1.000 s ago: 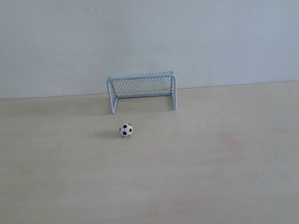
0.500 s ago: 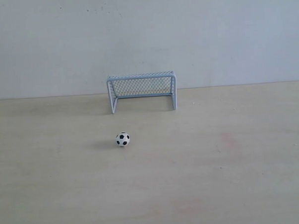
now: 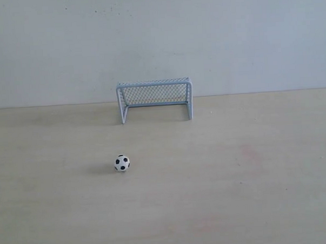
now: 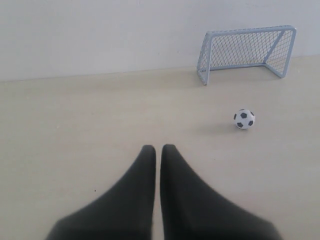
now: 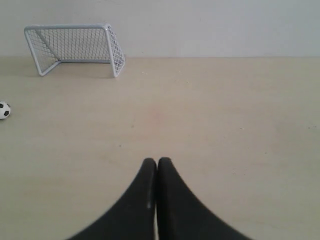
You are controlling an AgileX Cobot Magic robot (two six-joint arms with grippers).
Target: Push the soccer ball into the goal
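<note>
The soccer ball (image 3: 121, 163), white with black patches, rests on the pale wooden table in front of the goal and a little left of its left post. It also shows in the left wrist view (image 4: 244, 119) and at the edge of the right wrist view (image 5: 4, 109). The goal (image 3: 154, 98), pale tubular frame with mesh, stands against the wall, mouth facing the ball; it appears as the goal (image 4: 246, 51) and the goal (image 5: 75, 46) in the wrist views. My left gripper (image 4: 158, 149) is shut and empty, well short of the ball. My right gripper (image 5: 157, 162) is shut and empty. Neither arm shows in the exterior view.
A plain pale wall (image 3: 159, 41) rises directly behind the goal. The table (image 3: 236, 194) stretches wide on both sides of the ball, with a faint reddish stain (image 3: 248, 153) to the right.
The ball has rolled away from the goal, toward the front and left, over the last second. The goal has stayed put.
</note>
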